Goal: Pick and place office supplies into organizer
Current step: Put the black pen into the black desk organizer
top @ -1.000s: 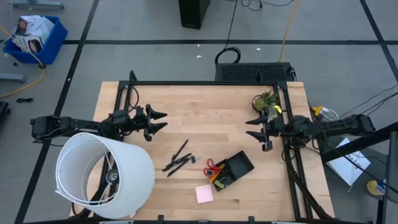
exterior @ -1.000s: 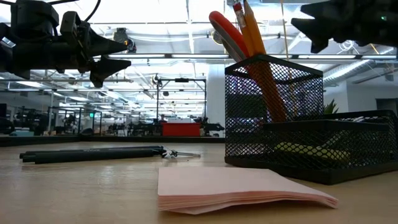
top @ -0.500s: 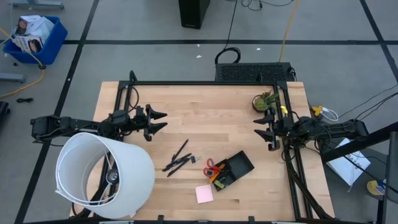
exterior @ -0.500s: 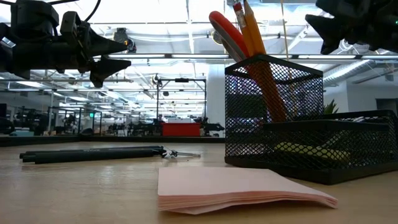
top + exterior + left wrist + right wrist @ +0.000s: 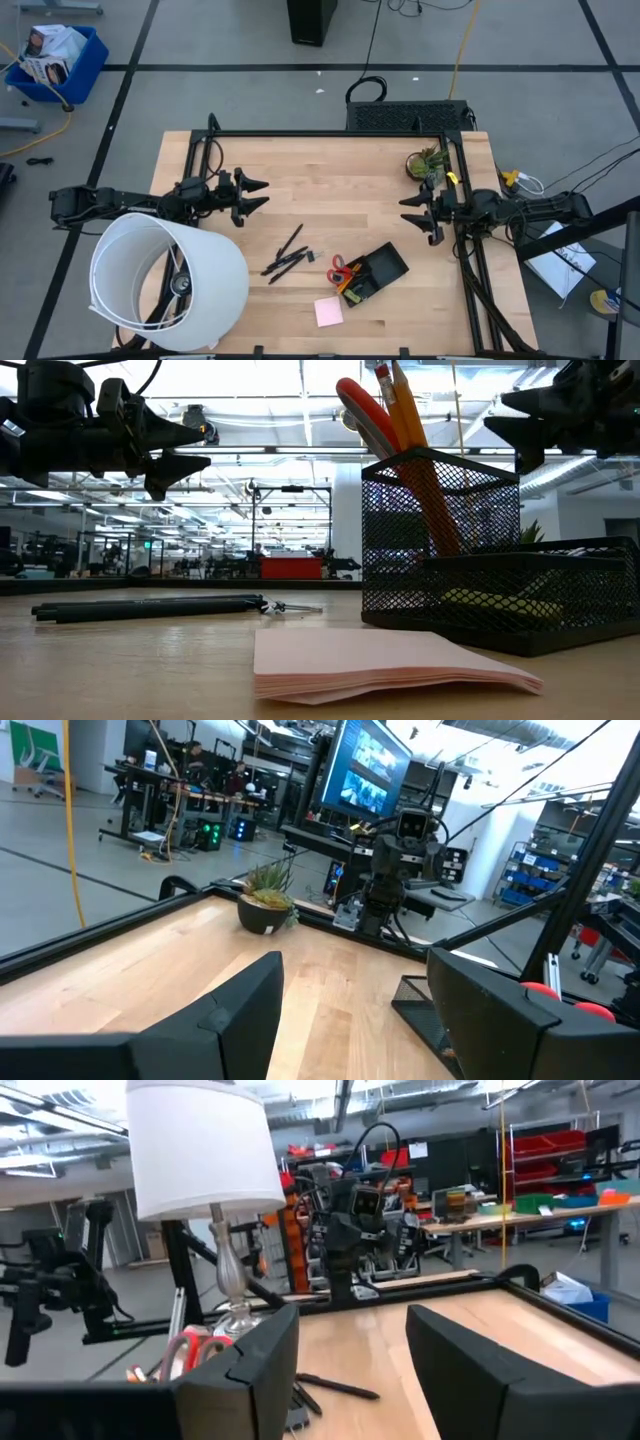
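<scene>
While both my pincers hang released and empty, the left gripper (image 5: 252,195) near the table's (image 5: 340,170) left edge and the right gripper (image 5: 415,213) near its right edge, the organizer (image 5: 378,270) sits toward the near edge, the pink pad (image 5: 328,312) just beside it.
</scene>
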Available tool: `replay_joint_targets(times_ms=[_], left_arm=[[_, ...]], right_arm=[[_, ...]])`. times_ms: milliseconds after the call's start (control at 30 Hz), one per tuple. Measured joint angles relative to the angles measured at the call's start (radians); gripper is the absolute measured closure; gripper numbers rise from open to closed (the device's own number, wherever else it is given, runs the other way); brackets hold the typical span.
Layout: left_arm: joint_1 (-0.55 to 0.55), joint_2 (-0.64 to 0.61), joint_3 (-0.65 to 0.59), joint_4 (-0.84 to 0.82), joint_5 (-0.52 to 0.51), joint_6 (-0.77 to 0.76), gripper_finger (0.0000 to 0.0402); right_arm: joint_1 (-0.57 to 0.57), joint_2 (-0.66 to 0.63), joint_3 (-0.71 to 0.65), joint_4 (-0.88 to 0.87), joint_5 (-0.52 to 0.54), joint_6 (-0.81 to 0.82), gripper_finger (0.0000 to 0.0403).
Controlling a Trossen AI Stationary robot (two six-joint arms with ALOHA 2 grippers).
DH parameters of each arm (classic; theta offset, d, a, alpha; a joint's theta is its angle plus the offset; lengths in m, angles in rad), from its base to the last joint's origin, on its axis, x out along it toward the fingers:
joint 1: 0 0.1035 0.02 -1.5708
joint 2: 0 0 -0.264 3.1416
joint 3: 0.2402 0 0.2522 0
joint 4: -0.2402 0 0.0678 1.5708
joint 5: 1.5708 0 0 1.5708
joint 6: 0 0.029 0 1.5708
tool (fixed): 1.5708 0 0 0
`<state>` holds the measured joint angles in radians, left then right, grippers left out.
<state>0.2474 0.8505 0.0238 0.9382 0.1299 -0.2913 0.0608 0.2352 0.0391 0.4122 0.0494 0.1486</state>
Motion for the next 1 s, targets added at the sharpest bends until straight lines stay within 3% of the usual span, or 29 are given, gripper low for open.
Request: replay_joint_targets(times_ms=[1000], left_arm=[[0.000, 0.000, 0.000, 0.000, 0.000, 0.000, 0.0149]], right_arm=[[0.000, 0.001, -0.002, -0.074, 0.002, -0.011, 0.0220]])
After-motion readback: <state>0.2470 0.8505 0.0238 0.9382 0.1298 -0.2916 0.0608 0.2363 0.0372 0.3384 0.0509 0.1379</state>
